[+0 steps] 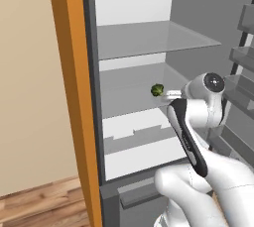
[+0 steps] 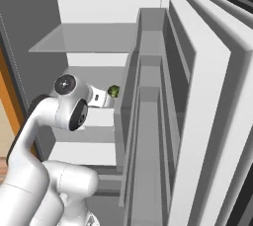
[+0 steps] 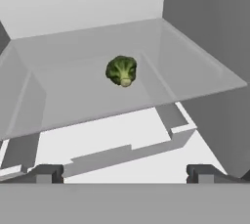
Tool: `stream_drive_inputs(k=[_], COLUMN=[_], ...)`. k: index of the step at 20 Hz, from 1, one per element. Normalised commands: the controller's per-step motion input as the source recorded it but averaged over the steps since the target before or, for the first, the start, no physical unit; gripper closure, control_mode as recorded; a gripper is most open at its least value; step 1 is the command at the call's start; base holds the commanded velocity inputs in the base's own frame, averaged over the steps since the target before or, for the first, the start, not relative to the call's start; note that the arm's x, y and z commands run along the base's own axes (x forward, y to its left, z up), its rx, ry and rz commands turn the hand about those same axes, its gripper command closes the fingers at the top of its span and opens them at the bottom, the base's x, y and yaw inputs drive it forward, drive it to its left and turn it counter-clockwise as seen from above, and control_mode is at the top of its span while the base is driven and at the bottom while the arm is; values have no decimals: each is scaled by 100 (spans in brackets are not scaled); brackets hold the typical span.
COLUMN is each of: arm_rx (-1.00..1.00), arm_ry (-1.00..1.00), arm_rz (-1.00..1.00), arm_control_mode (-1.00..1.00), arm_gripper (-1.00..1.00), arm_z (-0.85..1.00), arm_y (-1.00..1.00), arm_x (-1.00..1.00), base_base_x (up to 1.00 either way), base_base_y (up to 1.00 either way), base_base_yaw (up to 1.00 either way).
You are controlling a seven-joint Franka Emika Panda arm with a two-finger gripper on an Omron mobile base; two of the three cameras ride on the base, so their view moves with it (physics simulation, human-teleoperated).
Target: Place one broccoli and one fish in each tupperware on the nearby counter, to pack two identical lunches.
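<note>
A small green broccoli [image 1: 157,90] [image 2: 113,91] lies on the middle glass shelf [image 3: 68,100] of an open fridge, centred in the hand view [image 3: 121,70]. My gripper [image 3: 124,173] [image 1: 167,93] [image 2: 105,99] is held level just in front of that shelf, a short way from the broccoli and pointing at it. Its two fingertips [image 3: 49,173] stand wide apart with nothing between them. The fish, the tupperware and the counter are out of view.
Another glass shelf [image 1: 149,37] sits above, and a white drawer front [image 1: 139,144] below. The open fridge door with its grey racks [image 2: 148,111] [image 1: 243,87] stands close on the right. An orange cabinet panel [image 1: 74,97] borders the fridge on the left.
</note>
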Motion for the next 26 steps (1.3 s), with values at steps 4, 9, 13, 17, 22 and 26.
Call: stream_drive_inputs(k=[4, 9, 13, 17, 22, 26], arm_rx=[0, 0, 0, 0, 0, 0], arm_ry=[-2, 5, 0, 1, 3, 10], arm_rz=[3, 0, 0, 0, 0, 0], arm_control_mode=[-100, -100, -100, -100, -100, -100], arm_gripper=[-100, -100, -100, -100, -100, -100], arm_z=[0, 0, 0, 0, -7, -12], arm_y=[0, 0, -3, -14, -6, 0], arm_x=[28, 37, 39, 37, 34, 34], base_base_x=[0, 0, 0, 0, 0, 0], base_base_y=[0, 0, 0, 0, 0, 0], base_base_yaw=[0, 0, 0, 0, 0, 0])
